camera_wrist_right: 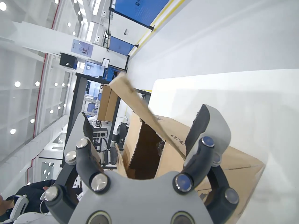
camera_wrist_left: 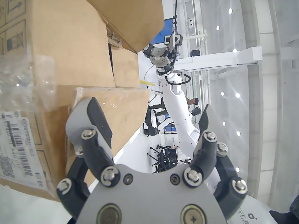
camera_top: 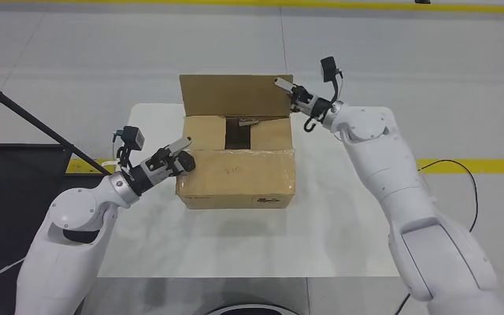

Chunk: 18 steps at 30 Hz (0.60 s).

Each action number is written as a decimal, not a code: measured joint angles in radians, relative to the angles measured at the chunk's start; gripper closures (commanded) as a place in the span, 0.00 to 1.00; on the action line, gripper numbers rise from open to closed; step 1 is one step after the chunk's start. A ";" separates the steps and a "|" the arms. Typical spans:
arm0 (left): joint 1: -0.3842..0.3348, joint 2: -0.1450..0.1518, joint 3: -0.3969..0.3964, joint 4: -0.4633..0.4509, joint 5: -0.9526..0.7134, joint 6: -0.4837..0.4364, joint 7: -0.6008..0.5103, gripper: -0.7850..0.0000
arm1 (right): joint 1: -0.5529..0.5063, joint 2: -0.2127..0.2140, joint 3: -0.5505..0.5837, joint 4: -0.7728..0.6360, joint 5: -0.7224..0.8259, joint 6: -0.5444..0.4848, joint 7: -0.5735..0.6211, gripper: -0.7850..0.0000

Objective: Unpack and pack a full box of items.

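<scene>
Top view: brown cardboard box (camera_top: 236, 177) sits mid white table (camera_top: 236, 244). Its upright rear flap (camera_top: 228, 94) stands up, long axis running side to side across the table. The front flap (camera_top: 236, 161) is folded down over the top, with a dark gap behind it. Left gripper (camera_top: 186, 152) is at the middle of the box's left side, fingers apart, holding nothing. Right gripper (camera_top: 285, 88) is at the upper right corner of the upright rear flap, so the right arm is by far the nearer one to that flap.

Left wrist view: left gripper (camera_wrist_left: 151, 115) is spread wide. One pad (camera_wrist_left: 99, 120) is at the edge of the front flap (camera_wrist_left: 121, 108), touching or just shy, can't tell. The other pad hangs in free air. Box side wall (camera_wrist_left: 70, 47) is just beside, carrying a white barcode label (camera_wrist_left: 18, 145).

Right wrist view: right gripper (camera_wrist_right: 144, 117) is open, not clamped. The thin edge of the upright rear flap (camera_wrist_right: 130, 96) runs between its fingers, closer to one finger (camera_wrist_right: 203, 122). The dark box interior (camera_wrist_right: 144, 152) lies below, contents unreadable.

Judgement: box only partly opened. The next move likely hinges on the flap edge lying straight between the right fingers, where closing would pinch it. The front flap lies directly ahead of the left gripper.
</scene>
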 measured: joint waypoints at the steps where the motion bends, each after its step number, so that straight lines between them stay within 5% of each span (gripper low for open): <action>1: -0.001 0.000 0.001 0.001 0.000 0.000 0.001 0.00 | 0.000 0.001 0.007 0.004 0.013 -0.017 0.013 0.00; 9: -0.005 0.000 0.008 0.009 0.002 -0.005 0.008 0.00 | -0.017 0.022 0.085 0.013 0.151 -0.138 0.176 0.00; 18: -0.015 -0.001 0.021 0.016 0.008 -0.014 0.009 0.00 | -0.052 0.050 0.147 -0.017 0.272 -0.137 0.425 0.00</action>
